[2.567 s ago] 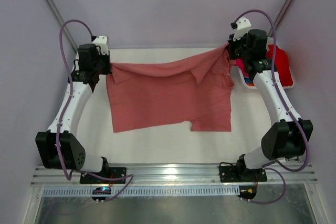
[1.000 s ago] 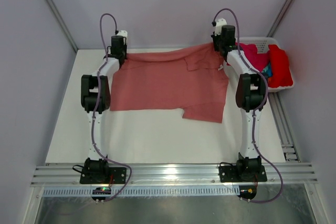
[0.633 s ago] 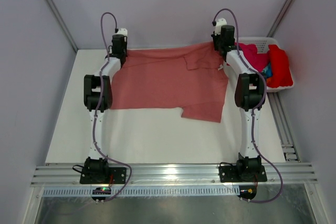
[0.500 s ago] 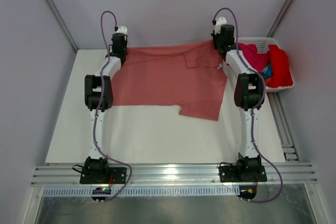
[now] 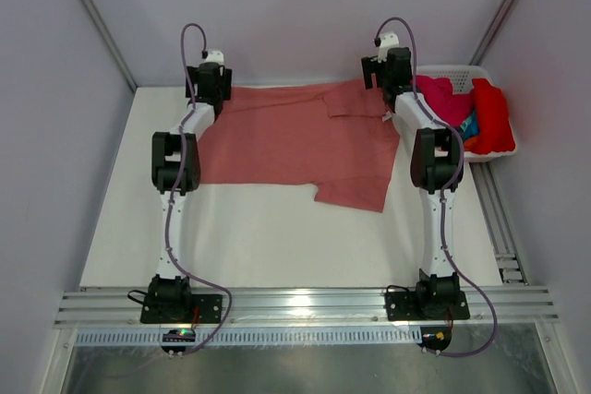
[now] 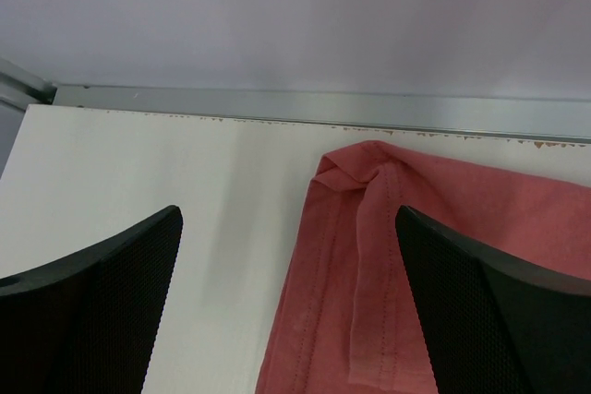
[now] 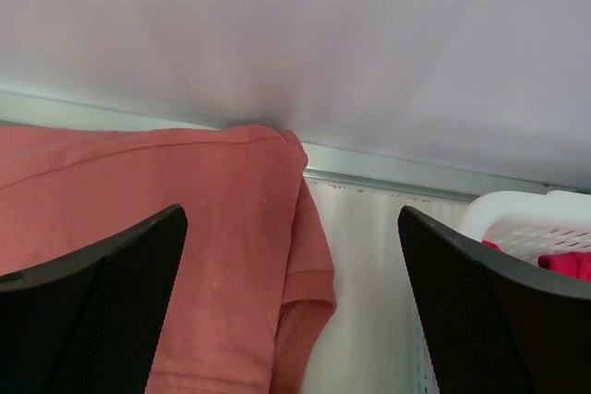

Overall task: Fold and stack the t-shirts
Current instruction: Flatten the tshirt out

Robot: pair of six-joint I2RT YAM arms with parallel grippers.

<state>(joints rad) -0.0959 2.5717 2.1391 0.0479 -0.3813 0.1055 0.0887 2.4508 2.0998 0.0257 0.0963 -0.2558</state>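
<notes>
Left gripper [image 5: 212, 88] and right gripper [image 5: 386, 71] both spread wide, holding nothing, above the far corners of the pink shirt [image 5: 286, 140] lying flat on the table's [image 5: 277, 246] far half; more shirts [image 5: 489, 117] in basket [image 5: 459, 70], far right.

Top external: high at near edge, looked down on whole table [image 5: 277, 237]. Left wrist, right wrist: low, close, faced back wall [image 6: 295, 16]; each shared one far corner of salmon t-shirt [image 5: 286, 136] with it.
</notes>
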